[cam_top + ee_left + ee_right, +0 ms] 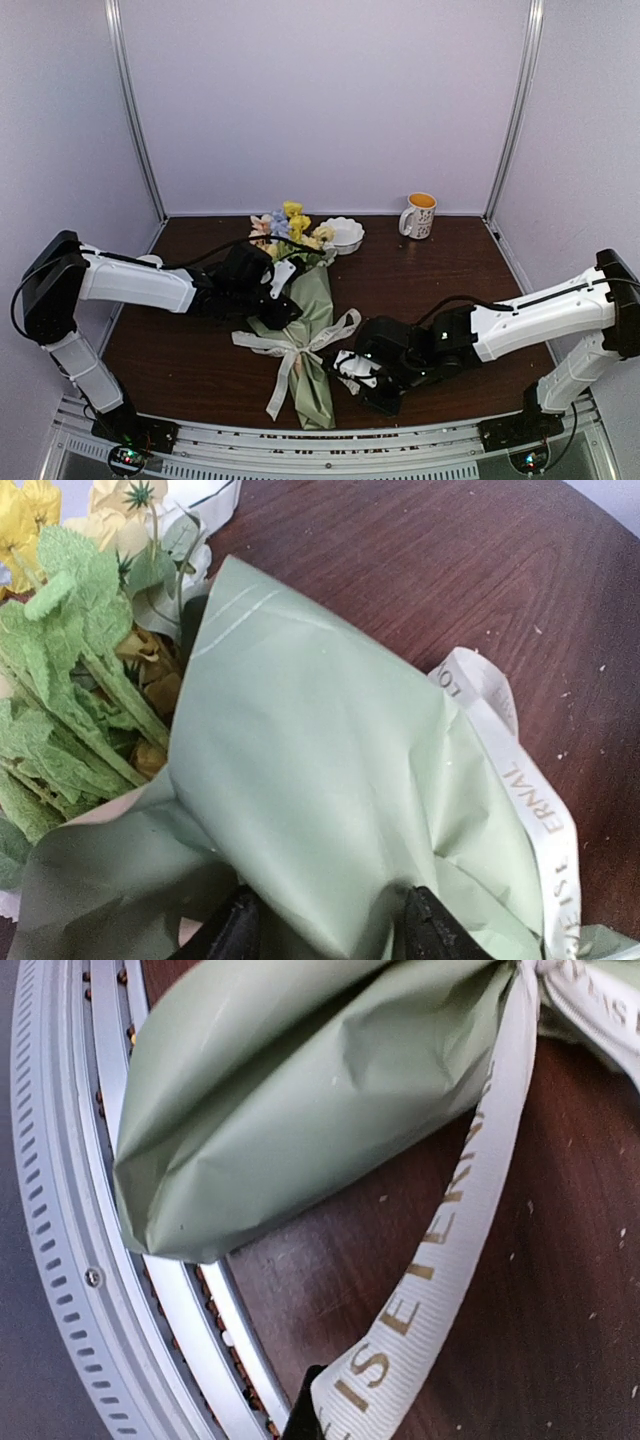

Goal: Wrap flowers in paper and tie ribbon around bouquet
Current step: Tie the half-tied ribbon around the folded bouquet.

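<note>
Ribbon tail (440, 1260) pinched in closed right claw (352, 368) | left claw (335, 935) straddles paper (330, 780), grip unclear

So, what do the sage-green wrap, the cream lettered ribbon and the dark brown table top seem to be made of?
The sage-green wrap: thin matte paper, it seems; it keeps sharp creases.
The cream lettered ribbon: woven fabric, probably grosgrain; fine ribs show under gold print.
The dark brown table top: wood or a wood-look laminate, slightly glossy; grain streaks show, but I cannot tell which.
</note>
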Controlling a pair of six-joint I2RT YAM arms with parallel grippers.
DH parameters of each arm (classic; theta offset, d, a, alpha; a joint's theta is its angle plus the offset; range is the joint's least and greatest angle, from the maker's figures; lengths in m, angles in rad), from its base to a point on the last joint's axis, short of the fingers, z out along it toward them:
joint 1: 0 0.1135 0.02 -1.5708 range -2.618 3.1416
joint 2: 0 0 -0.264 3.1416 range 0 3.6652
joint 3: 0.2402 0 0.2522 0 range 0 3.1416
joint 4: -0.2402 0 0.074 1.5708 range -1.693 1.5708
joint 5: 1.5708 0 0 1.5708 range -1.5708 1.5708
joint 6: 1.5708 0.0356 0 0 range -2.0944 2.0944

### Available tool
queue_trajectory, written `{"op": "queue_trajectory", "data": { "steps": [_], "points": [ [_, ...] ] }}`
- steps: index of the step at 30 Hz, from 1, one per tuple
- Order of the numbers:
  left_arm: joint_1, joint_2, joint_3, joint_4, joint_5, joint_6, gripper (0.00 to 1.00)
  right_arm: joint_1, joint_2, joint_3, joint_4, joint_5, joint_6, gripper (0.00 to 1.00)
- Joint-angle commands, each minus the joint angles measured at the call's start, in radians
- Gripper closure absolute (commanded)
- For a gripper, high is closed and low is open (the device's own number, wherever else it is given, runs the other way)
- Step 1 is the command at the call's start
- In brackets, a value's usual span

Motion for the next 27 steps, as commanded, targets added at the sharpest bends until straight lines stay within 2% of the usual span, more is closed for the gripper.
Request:
{"op": "queue_trajectory", "data": {
  "steps": [1, 10, 11, 15, 18, 21, 24, 27],
  "points": [
    [0.003, 0.045, 0.020, -0.036, -0.034, 0.033, 0.47, 0.031, -0.046, -0.073, -0.035, -0.061, 0.085, 1.00],
    [0.002, 0.052, 0.023, -0.035, -0.017, 0.043, 0.47, 0.050, -0.113, -0.160, -0.044, -0.089, 0.149, 1.00],
    [0.003, 0.052, 0.023, -0.034, -0.014, 0.044, 0.47, 0.050, -0.118, -0.154, -0.045, -0.070, 0.152, 0.98],
    [0.003, 0.040, 0.022, -0.026, 0.006, 0.036, 0.47, 0.044, -0.139, -0.113, -0.042, 0.003, 0.158, 0.73],
    [0.003, -0.015, 0.039, -0.025, 0.082, 0.042, 0.46, 0.028, -0.173, -0.090, -0.033, 0.000, 0.147, 0.55],
    [0.002, -0.075, 0.074, -0.036, 0.106, 0.066, 0.41, -0.009, -0.219, -0.086, 0.014, -0.007, 0.149, 0.46],
    [0.002, -0.113, 0.124, -0.102, 0.088, 0.079, 0.36, -0.068, -0.248, -0.082, 0.076, -0.043, 0.166, 0.44],
    [-0.006, -0.183, 0.114, -0.128, 0.091, 0.084, 0.37, -0.105, -0.251, -0.075, 0.142, -0.056, 0.191, 0.43]
  ]
}}
